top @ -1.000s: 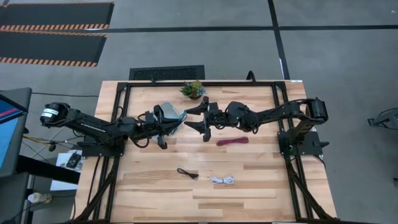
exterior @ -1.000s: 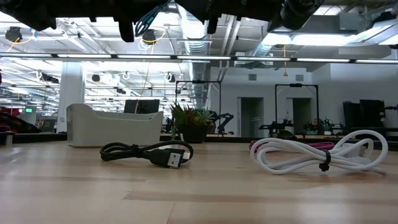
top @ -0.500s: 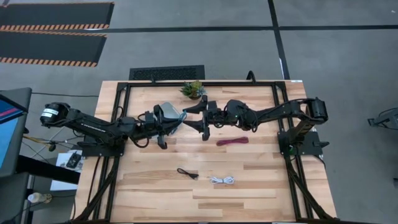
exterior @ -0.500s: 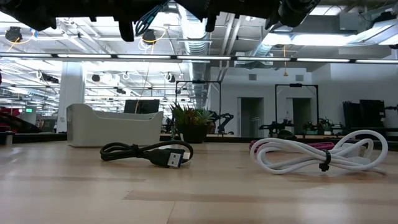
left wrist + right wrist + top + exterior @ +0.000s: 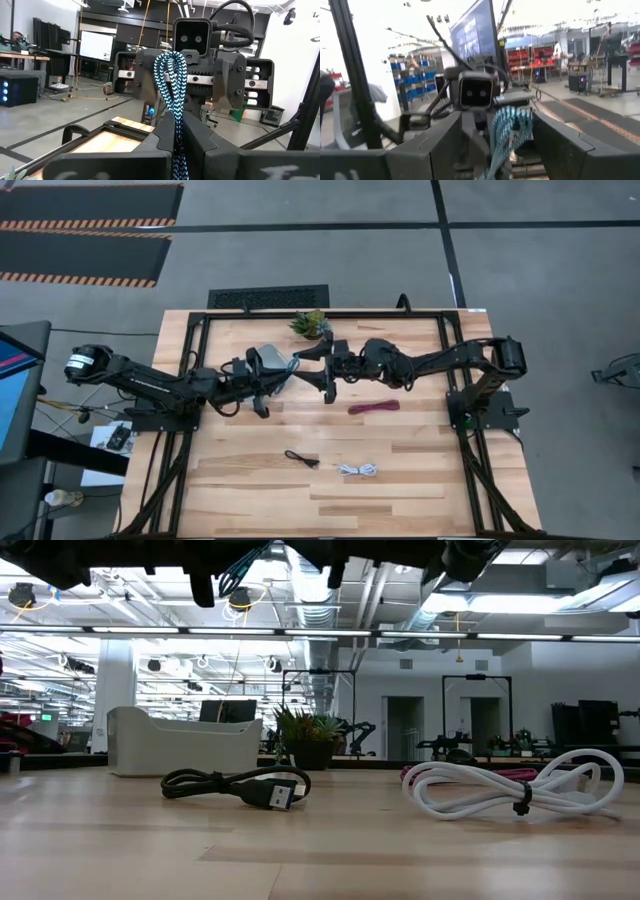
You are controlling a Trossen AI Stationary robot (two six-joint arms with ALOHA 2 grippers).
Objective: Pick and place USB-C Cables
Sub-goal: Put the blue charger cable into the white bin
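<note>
Jaws of the left gripper point(image 5: 179, 131) are pinched tight on the teal cable point(image 5: 170, 75), which is held up in the air with its long side standing upright. Jaws of the right gripper point(image 5: 318, 367) are spread wide, and nothing is held in them; the teal cable point(image 5: 507, 127) is seen between them.

On the worktop point(image 5: 250, 480), the black cable point(image 5: 240, 785) and the white cable point(image 5: 510, 788) are laid flat, side by side. Farther back the maroon cable point(image 5: 374, 407) is laid sideways; most of it is hidden in the low view. A bin point(image 5: 180, 745) and a small plant point(image 5: 308, 735) are seen at the far side.
</note>
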